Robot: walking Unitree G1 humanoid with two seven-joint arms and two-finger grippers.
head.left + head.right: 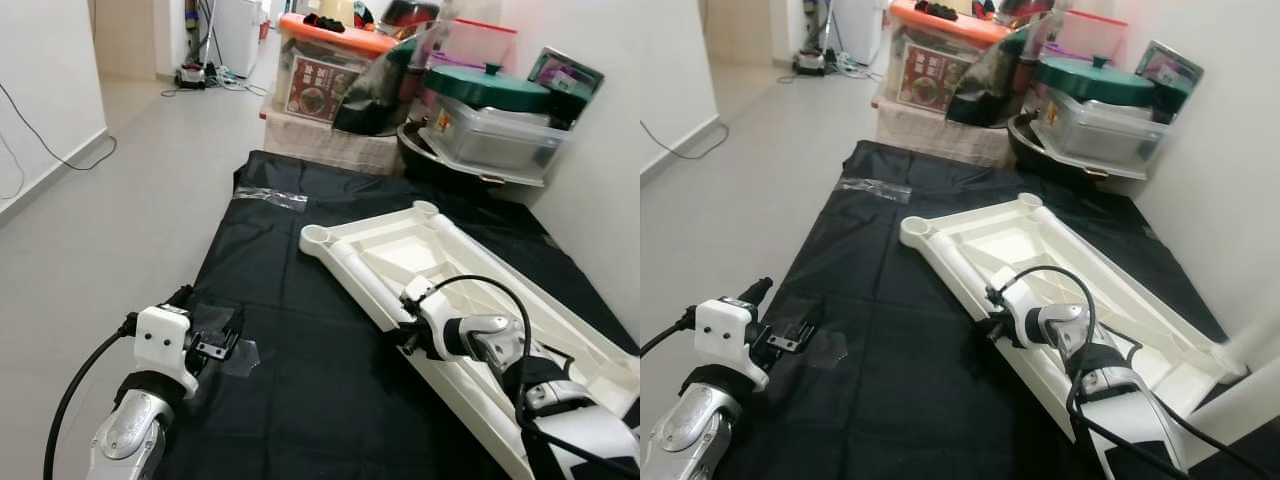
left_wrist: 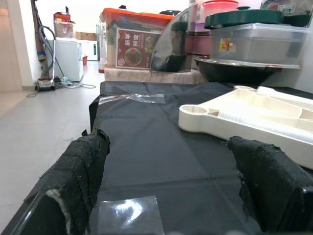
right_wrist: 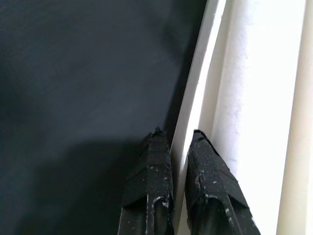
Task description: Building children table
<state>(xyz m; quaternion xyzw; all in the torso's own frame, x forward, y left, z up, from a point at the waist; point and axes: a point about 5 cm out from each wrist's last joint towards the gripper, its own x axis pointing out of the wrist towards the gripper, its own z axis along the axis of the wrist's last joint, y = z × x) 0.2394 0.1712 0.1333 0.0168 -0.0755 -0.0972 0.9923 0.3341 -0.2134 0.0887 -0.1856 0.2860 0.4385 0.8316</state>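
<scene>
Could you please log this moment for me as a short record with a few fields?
Surface: black plastic sheet spread on the grey floor
Workpiece: white plastic children's tabletop, lying underside up on the sheet
Right gripper: fingers pinching the tabletop's thin side rim
Left gripper: open, low over the sheet, holding nothing
Background: lidded storage boxes beyond the sheet

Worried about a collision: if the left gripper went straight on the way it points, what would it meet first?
Probably the storage boxes beyond the sheet; the open left gripper points roughly level over it, the white tabletop off to its side. Depth is unclear.
</scene>
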